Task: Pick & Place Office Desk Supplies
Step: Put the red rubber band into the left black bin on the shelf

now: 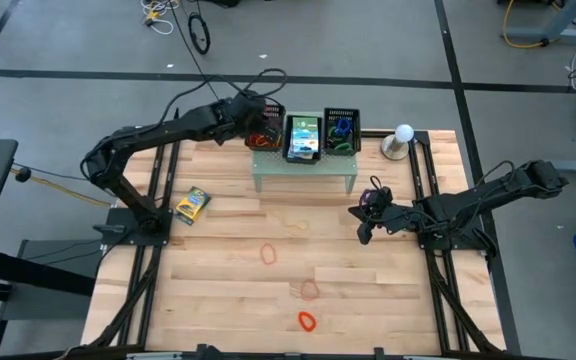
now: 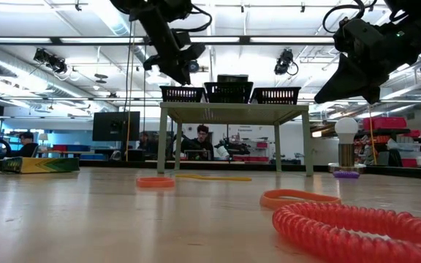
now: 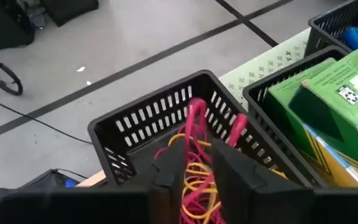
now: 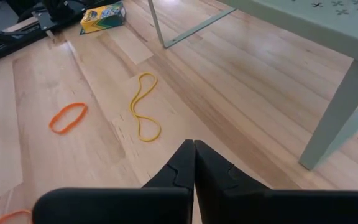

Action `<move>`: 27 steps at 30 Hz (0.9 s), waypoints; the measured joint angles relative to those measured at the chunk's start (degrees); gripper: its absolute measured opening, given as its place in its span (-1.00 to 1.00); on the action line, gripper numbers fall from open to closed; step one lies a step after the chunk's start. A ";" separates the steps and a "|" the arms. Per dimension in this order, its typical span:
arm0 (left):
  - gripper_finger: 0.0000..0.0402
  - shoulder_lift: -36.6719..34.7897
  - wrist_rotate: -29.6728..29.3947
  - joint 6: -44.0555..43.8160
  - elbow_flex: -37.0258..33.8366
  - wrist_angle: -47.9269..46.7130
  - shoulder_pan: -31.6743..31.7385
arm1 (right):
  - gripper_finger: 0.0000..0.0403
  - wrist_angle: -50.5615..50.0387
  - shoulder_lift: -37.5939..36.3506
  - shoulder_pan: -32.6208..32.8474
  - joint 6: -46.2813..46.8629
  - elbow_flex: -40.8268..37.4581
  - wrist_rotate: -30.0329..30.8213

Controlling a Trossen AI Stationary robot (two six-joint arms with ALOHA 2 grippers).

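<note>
Wooden tabletop [image 1: 218, 300]: green stand [image 1: 304, 172] at 12 o'clock, yellow-green box [image 1: 192, 205] at 9, red bands [image 1: 307, 321] toward 6.

My left arm reaches far forward from its base at the surface's left edge, elbow bent, its hand [image 1: 259, 127] raised high at the back, fingers [image 3: 166, 180] parted slightly. My right arm folds low along the right side, forearm stretched inward, its hand [image 1: 365, 212] hanging above the surface with its two fingers [image 4: 180, 167] pressed together.
</note>
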 joint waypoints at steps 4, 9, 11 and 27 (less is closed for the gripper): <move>-0.37 -0.41 1.19 1.65 -0.02 -0.09 0.00 | -0.97 -0.01 0.01 0.00 0.00 -0.02 -0.02; -0.13 -1.87 4.22 2.14 -0.02 -0.13 -0.02 | -0.97 0.00 0.07 0.00 0.00 0.00 -0.02; -0.05 -2.21 5.34 2.14 -0.02 -0.82 0.00 | -0.97 0.00 0.07 0.00 0.02 0.00 -0.02; 0.14 -2.69 3.61 15.40 5.63 -9.93 -1.33 | -0.97 -0.02 0.07 0.00 -0.63 0.00 0.35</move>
